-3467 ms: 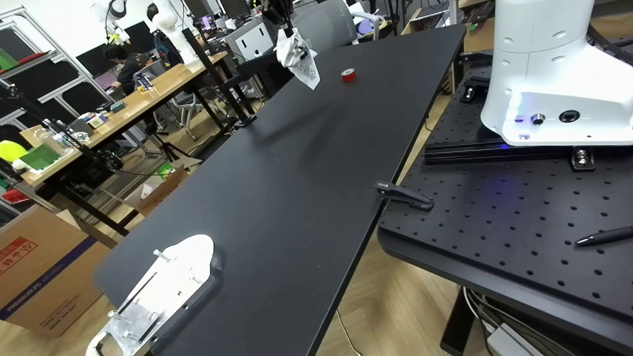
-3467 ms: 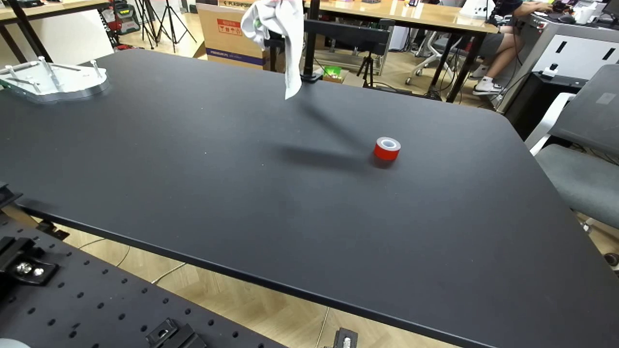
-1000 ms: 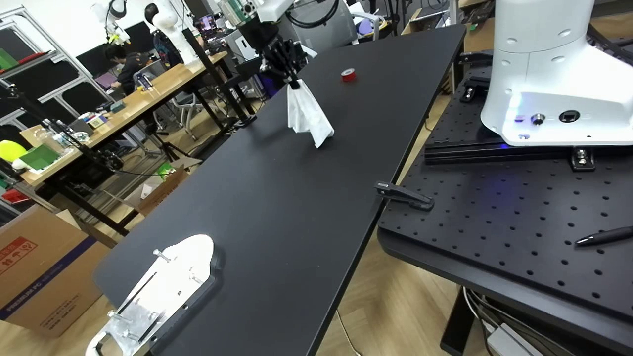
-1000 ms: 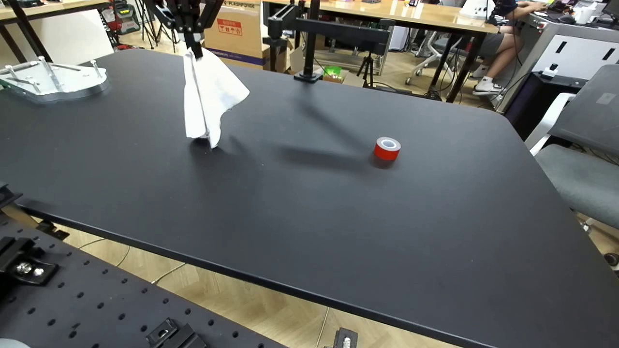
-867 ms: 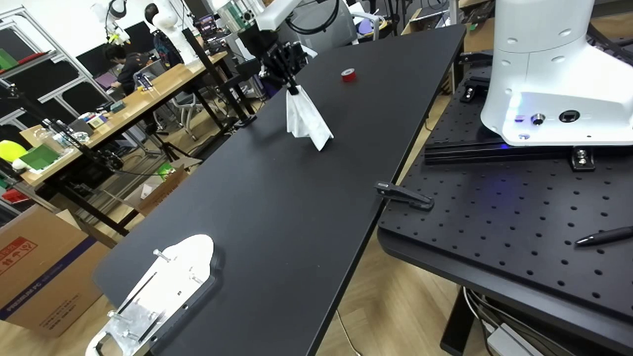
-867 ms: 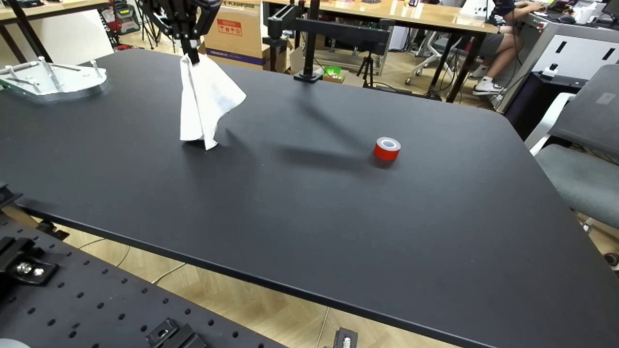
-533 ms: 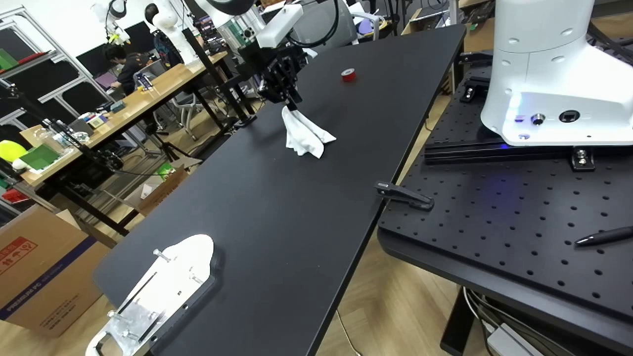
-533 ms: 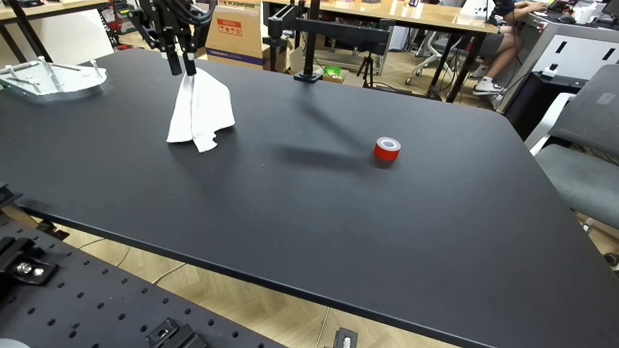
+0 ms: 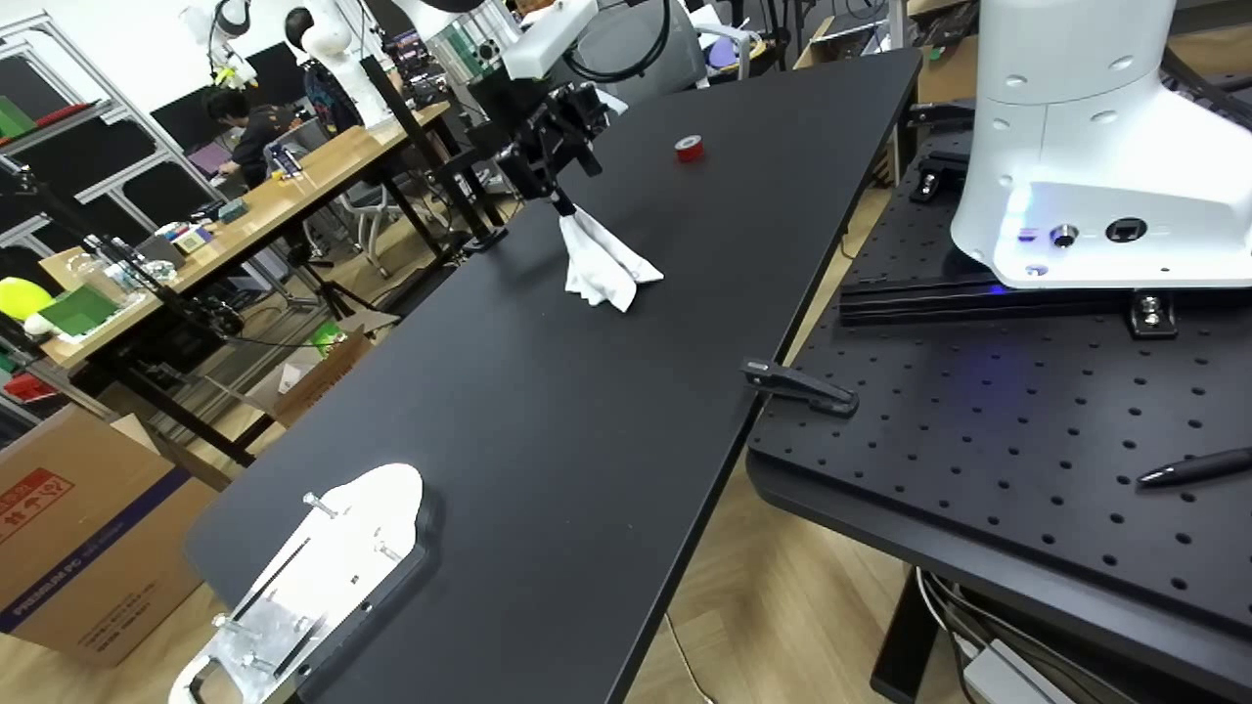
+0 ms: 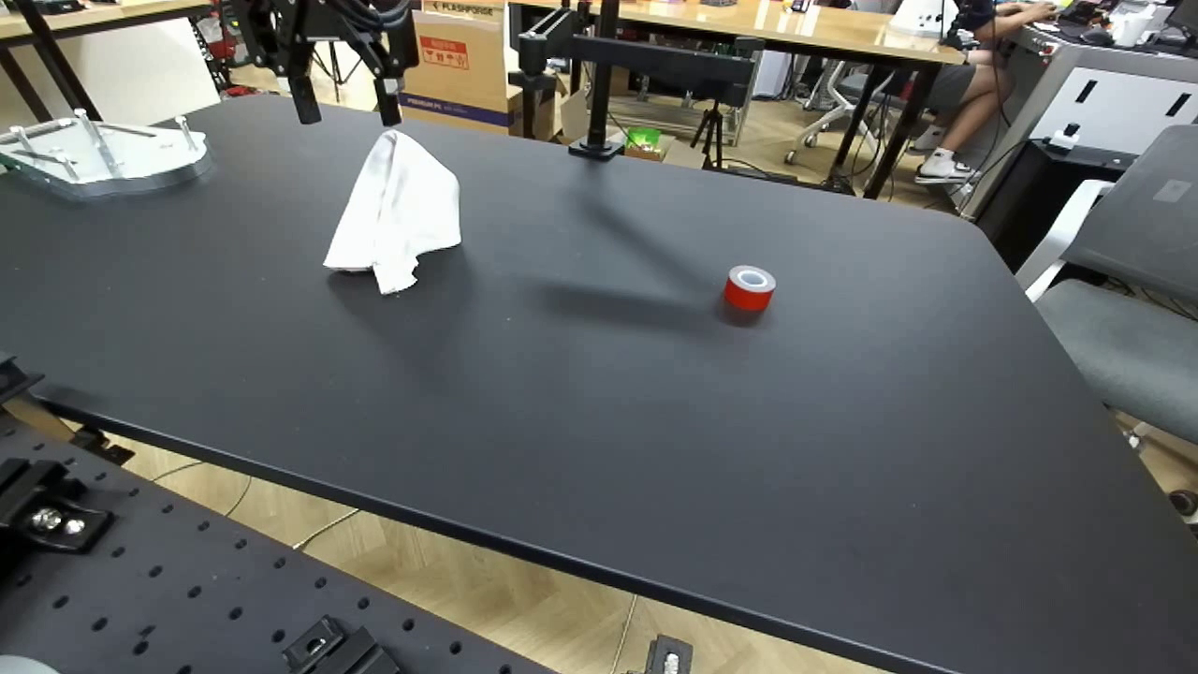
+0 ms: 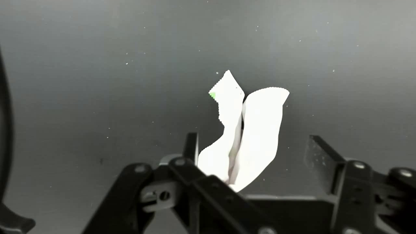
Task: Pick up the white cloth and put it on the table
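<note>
on the flat black tabletop (image 10: pixel 655 421) with rounded corners, the soft white cloth (image 10: pixel 398 211) stands as a creased tent: its peak points upward, and its lower folds rest on the surface. near the peak hangs the black two-fingered robotiq gripper (image 10: pixel 348 114), its fingers (image 11: pixel 321 159) spread well apart from each other. in an exterior view a fingertip (image 9: pixel 562 201) overlaps the peak; whether the two touch cannot be told. in the wrist view the cloth lies between the fingers as two long folds parted by a narrow furrow, closer to one finger than to the other; a small green patch (image 11: pixel 213 95) marks one corner. well apart from the cloth, a short cylindrical roll of red tape (image 10: pixel 748 297) stands on the tabletop. toward the opposite end lies a flat white plate (image 9: pixel 377 504) bearing upright metal pegs (image 9: pixel 321 506). an elongated black fitting (image 9: pixel 800 386) reaches from the tabletop's edge over a black perforated board (image 9: pixel 978 391), which bears the white rounded robot base (image 9: pixel 1086 137) and a slim black pen (image 9: pixel 1198 469).
</note>
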Controlling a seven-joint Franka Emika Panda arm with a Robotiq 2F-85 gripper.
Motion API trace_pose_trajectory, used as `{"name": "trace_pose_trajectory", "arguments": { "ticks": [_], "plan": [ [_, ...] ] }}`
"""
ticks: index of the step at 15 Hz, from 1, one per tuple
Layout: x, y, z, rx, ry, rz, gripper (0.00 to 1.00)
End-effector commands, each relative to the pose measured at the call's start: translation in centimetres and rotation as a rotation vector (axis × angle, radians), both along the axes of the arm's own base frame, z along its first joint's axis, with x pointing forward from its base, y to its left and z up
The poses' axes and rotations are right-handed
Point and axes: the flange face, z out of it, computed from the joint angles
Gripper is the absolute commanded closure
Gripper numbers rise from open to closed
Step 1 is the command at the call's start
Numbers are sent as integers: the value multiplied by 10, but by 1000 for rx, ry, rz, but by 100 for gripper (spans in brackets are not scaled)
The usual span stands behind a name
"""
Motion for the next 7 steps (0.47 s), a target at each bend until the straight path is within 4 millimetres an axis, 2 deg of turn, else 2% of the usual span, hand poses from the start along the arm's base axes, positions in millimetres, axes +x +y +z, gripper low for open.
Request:
{"name": "trace_pose_trajectory", "arguments": {
  "ticks": [1,2,7],
  "plan": [
    [0,0,3,-1,1,-1,8],
    [-1,0,5,-1,2,-2,4],
    [-2,-1,5,-1,4,-3,4]
  ]
}}
